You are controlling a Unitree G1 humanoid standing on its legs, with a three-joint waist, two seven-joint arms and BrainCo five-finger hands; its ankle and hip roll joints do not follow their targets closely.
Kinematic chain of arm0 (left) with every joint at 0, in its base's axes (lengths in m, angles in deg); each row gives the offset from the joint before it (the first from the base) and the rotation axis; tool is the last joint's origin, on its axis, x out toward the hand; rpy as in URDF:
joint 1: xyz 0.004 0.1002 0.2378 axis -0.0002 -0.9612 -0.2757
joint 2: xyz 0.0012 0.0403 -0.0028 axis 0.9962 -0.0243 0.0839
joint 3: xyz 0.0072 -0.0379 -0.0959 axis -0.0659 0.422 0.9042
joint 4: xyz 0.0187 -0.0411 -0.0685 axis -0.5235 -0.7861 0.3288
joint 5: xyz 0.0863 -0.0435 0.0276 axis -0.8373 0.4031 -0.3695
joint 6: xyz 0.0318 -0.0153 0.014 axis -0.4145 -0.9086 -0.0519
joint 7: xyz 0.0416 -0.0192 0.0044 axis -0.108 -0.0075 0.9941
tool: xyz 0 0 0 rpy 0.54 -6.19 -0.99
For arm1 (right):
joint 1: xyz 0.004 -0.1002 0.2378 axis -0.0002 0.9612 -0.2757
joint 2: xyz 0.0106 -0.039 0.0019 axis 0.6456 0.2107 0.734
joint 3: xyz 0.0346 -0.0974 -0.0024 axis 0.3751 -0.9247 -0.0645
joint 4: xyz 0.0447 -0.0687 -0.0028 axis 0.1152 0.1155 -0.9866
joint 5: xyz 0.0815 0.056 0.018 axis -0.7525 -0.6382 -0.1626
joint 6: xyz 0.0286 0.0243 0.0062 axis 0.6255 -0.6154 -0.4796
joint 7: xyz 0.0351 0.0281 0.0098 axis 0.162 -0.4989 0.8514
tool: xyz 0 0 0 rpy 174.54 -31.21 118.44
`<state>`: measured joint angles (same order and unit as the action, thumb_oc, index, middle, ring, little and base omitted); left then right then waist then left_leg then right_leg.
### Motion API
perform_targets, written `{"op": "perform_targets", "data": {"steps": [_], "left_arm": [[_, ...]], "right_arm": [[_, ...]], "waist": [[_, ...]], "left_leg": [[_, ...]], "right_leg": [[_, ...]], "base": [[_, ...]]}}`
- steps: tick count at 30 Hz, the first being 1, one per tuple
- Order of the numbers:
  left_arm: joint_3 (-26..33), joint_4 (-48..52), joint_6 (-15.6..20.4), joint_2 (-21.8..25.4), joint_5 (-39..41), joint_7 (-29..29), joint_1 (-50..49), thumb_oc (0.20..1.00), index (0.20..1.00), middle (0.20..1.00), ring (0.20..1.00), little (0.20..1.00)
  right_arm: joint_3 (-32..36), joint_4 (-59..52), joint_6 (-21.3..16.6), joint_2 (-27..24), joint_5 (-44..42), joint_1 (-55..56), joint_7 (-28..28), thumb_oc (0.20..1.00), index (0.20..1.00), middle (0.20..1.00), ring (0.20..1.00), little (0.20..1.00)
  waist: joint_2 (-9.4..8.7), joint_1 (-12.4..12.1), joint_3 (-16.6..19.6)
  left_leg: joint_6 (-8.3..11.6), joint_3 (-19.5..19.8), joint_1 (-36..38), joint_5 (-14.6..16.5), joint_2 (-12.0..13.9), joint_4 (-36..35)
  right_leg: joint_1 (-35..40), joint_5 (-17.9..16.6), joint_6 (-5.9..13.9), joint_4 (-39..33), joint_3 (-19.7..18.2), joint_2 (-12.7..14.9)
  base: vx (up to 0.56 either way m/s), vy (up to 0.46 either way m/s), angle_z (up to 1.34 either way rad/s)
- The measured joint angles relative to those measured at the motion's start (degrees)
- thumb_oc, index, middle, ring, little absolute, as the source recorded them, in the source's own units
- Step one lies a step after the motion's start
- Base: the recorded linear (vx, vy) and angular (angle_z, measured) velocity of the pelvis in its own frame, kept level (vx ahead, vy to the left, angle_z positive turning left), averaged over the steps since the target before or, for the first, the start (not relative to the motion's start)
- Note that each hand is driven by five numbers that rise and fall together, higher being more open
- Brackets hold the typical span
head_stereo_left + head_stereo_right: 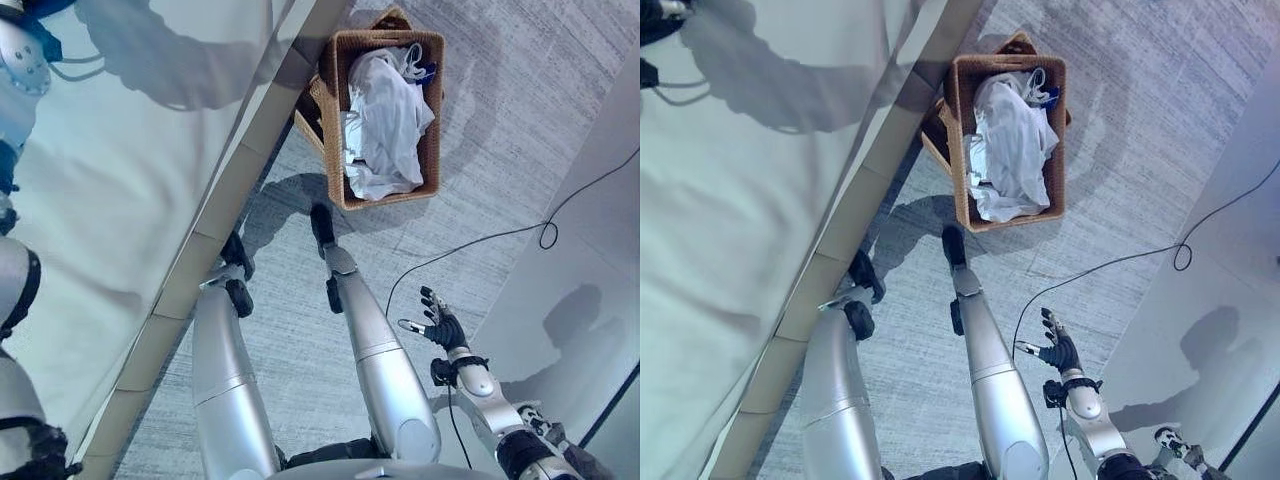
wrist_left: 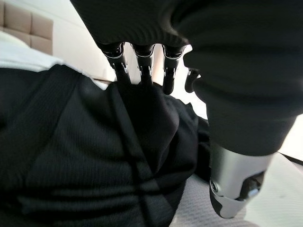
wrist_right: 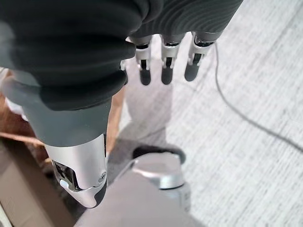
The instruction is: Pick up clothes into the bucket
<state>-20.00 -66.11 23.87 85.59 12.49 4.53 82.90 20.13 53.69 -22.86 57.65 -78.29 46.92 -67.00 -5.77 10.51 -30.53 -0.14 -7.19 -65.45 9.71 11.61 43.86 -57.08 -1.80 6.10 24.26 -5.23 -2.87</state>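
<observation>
under left fingers [image 2: 142,64], black garment [image 2: 94,151]

White clothes [image 1: 385,125] fill the wicker basket [image 1: 432,150]; right hand [image 1: 437,322] hangs open.

A wicker basket [image 1: 432,120] of white clothes [image 1: 385,125] stands on the grey carpet floor [image 1: 520,130].

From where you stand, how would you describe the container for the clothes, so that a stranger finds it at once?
Look at the grey carpet floor beside the long pale bed edge. There, ahead of the robot, stands a brown woven wicker basket, rectangular and open on top. It is the one thing on the floor filled with white clothes.
</observation>
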Motion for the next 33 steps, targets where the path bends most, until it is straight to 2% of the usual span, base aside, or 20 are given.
{"op": "perform_targets", "data": {"steps": [2,3,4,5,6,7,16,20,22,24,27,28,29,31,32,33], "left_arm": [[0.17,-3.07,0.00,0.10,2.17,0.06,0.24,1.000,1.000,1.000,1.000,1.000],[0.88,-4.24,-0.31,0.09,3.63,0.07,0.34,0.784,0.784,0.784,0.784,0.784],[1.51,-4.46,-0.44,0.08,4.40,0.10,0.39,0.526,0.526,0.526,0.526,0.526],[2.01,-4.82,-0.46,0.07,5.26,0.10,0.41,0.460,0.460,0.460,0.460,0.460],[2.56,-5.50,-0.43,0.05,6.41,0.17,0.62,0.297,0.297,0.297,0.297,0.297],[3.90,-5.97,-0.25,-0.23,8.49,0.20,0.98,0.200,0.200,0.200,0.200,0.200],[5.40,-6.68,0.72,-0.98,12.61,-2.18,2.58,0.200,0.200,0.200,0.200,0.200],[7.77,-4.32,1.03,-1.12,14.70,-4.19,0.10,0.200,0.200,0.200,0.200,0.200],[12.82,1.43,1.85,-0.91,16.93,-4.66,-5.94,0.200,0.200,0.200,0.200,0.200],[14.34,5.44,3.19,-1.01,19.56,-5.79,-12.00,0.200,0.200,0.200,0.200,0.200],[22.82,18.35,6.26,-0.98,26.32,-7.06,-27.11,0.200,0.200,0.200,0.200,0.200],[23.00,19.53,6.99,-0.54,27.23,-7.57,-29.12,0.200,0.200,0.200,0.200,0.200],[26.34,23.45,7.51,-0.17,29.72,-8.99,-33.79,0.200,0.200,0.200,0.200,0.200],[28.74,25.38,8.85,-0.20,31.74,-9.97,-38.03,0.200,0.200,0.200,0.200,0.200],[29.93,25.85,9.31,0.57,32.93,-10.44,-39.09,0.200,0.200,0.200,0.200,0.200],[32.33,26.95,9.47,0.58,34.06,-11.33,-40.37,0.200,0.200,0.200,0.200,0.200]], "right_arm": [[-1.31,-1.44,-0.41,0.17,-0.85,-0.02,-0.06,1.000,1.000,1.000,1.000,1.000],[-1.60,-2.28,-0.52,0.33,-1.10,-0.03,-0.09,1.000,1.000,1.000,1.000,1.000],[-1.74,-2.71,-0.53,0.35,-1.11,-0.03,-0.11,1.000,1.000,1.000,1.000,1.000],[-1.86,-3.05,-0.54,0.35,-1.11,-0.06,-0.13,1.000,1.000,1.000,1.000,1.000],[-1.93,-3.38,-0.54,0.39,-1.16,-0.06,-0.16,1.000,1.000,1.000,1.000,1.000],[-2.00,-3.59,-0.54,0.41,-1.77,-0.06,-0.28,1.000,1.000,1.000,1.000,1.000],[-2.38,-3.66,-0.54,0.39,-2.08,-0.09,-1.28,1.000,1.000,1.000,1.000,1.000],[-2.65,-3.48,-0.52,0.25,-2.03,-0.11,-1.58,1.000,1.000,1.000,1.000,1.000],[-2.63,-3.27,-0.50,0.18,-1.97,-0.16,-1.73,1.000,1.000,1.000,1.000,1.000],[-2.50,-3.19,-0.44,0.04,-1.88,-0.22,-1.94,1.000,1.000,1.000,1.000,1.000],[-1.37,-2.40,-0.33,-0.20,-0.68,-0.02,-2.23,1.000,1.000,1.000,1.000,1.000],[-1.29,-2.35,-0.30,-0.39,-0.27,-0.05,-2.27,1.000,1.000,1.000,1.000,1.000],[-0.74,-2.20,0.00,-0.61,0.89,-0.18,-2.37,1.000,1.000,1.000,1.000,1.000],[0.13,-1.32,0.18,-1.18,1.58,0.34,-2.33,1.000,1.000,1.000,1.000,1.000],[0.23,-1.33,0.23,-1.60,2.05,-0.10,-2.53,1.000,1.000,1.000,1.000,1.000],[1.20,-0.23,0.86,-1.74,2.77,-0.67,-2.57,1.000,1.000,1.000,1.000,1.000]], "waist": [[-0.25,0.02,0.04],[-0.59,-0.08,0.09],[-0.82,-0.12,0.06],[-0.92,-0.19,0.10],[-1.05,-0.21,0.10],[-1.22,-0.32,0.20],[-1.24,-0.26,0.21],[-1.24,-0.19,0.21],[-1.22,-0.02,0.19],[-1.25,-0.22,0.23],[-1.33,-0.08,0.31],[-1.30,-1.30,0.31],[-1.28,-1.63,0.25],[-1.34,-1.91,0.39],[-0.83,-3.37,0.47],[-0.93,-3.64,0.43]], "left_leg": [[-0.29,-0.11,-0.89,0.48,0.10,0.80],[-0.38,-0.30,-1.33,0.61,0.32,0.93],[-0.38,-0.40,-1.55,0.62,0.37,0.99],[-0.37,-0.36,-1.90,0.64,0.52,1.12],[-0.37,-0.15,-2.37,0.69,0.78,1.53],[-0.24,-0.09,-2.58,0.78,1.09,1.61],[-0.28,0.04,-2.62,0.74,1.01,1.75],[-0.51,0.13,-0.98,0.55,0.46,1.19],[-0.95,-0.45,1.31,0.23,-0.30,-0.17],[-1.09,-0.71,4.54,-0.11,-1.26,-2.02],[-0.68,-1.54,11.64,-2.42,-3.86,-7.39],[-0.53,-1.58,13.45,-2.46,-4.17,-8.66],[-0.19,-1.61,17.16,-3.25,-5.24,-11.22],[0.25,-1.59,22.25,-4.21,-6.18,-14.28],[0.29,-1.31,23.73,-4.37,-6.22,-15.07],[0.32,-0.88,25.78,-4.69,-6.44,-15.62]], "right_leg": [[-0.76,-0.20,0.28,-0.20,-0.41,-0.16],[-1.16,-0.41,0.57,-0.35,-0.65,-0.32],[-1.39,-0.50,0.56,-0.39,-0.69,-0.36],[-1.59,-0.58,0.50,-0.54,-0.68,-0.49],[-1.77,-0.77,0.45,-0.68,-0.69,-0.78],[-1.79,-1.04,0.37,-1.13,-0.70,-1.01],[-1.69,-1.37,0.58,-1.07,-0.56,-1.01],[-0.54,-1.30,0.51,-0.44,-0.33,-0.56],[0.94,-1.17,0.49,-0.40,-0.38,0.23],[3.43,-0.81,0.54,-0.58,-0.48,1.17],[8.08,-0.08,0.42,-0.76,-0.42,3.30],[9.66,0.36,0.41,-1.10,-0.40,3.66],[12.23,0.93,0.16,-1.13,-0.15,4.39],[15.81,1.74,-0.12,-1.82,0.21,5.13],[17.55,2.17,-0.15,-1.53,0.62,5.29],[19.36,2.60,-0.12,-1.15,1.15,5.36]], "base": [[0.00,0.005,-0.13],[0.00,-0.017,-0.13],[0.00,0.000,-0.11],[0.00,-0.012,-0.07],[0.00,-0.017,-0.09],[0.00,-0.020,-0.08],[-0.01,-0.012,0.00],[-0.04,-0.036,0.06],[-0.05,-0.033,0.12],[-0.08,-0.065,0.19],[-0.04,-0.071,0.32],[-0.02,-0.093,0.34],[0.00,-0.040,0.27],[0.04,-0.091,0.27],[0.09,-0.122,0.19],[0.00,-0.124,0.25]]}}
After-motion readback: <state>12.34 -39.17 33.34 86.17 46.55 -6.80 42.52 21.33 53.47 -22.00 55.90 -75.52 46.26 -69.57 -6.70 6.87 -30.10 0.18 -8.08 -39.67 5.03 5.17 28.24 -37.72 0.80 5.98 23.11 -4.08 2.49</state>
